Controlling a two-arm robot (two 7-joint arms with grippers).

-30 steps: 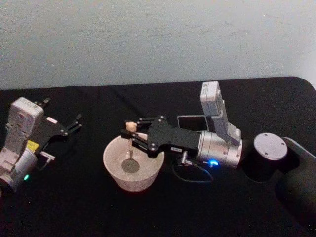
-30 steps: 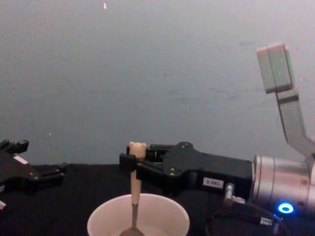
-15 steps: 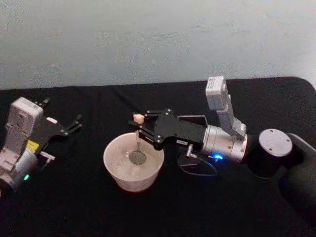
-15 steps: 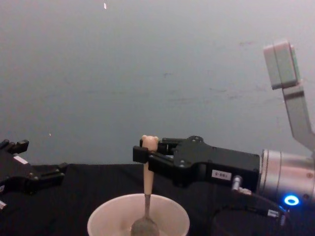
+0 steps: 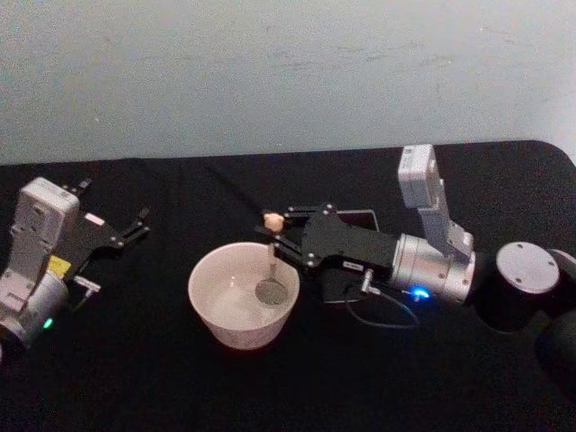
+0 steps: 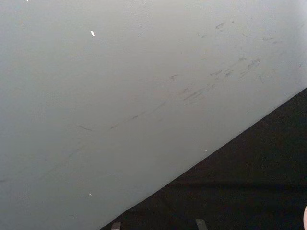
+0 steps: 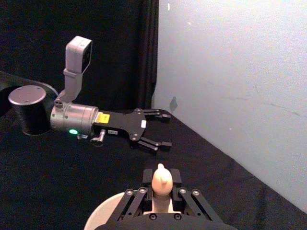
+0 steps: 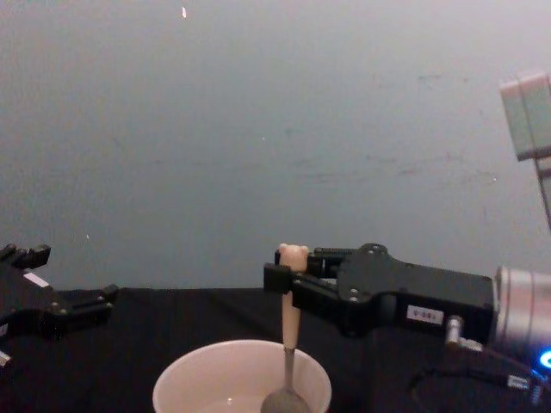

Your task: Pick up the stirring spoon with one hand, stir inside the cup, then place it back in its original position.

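Over the cup [image 5: 216,310], the right hand [image 5: 277,238] grips the spoon [image 8: 291,320] (upright).

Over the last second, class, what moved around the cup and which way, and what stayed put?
The right gripper, its fingers shut on the stirring spoon, swept toward the robot's right. It carried the spoon's bowl from the middle of the cup to near its right rim. The grip did not change. The cup and the open left gripper stayed where they were.

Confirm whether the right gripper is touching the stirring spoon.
Touching. In the chest view the right gripper clamps the stirring spoon by its peach handle, below the bear head.
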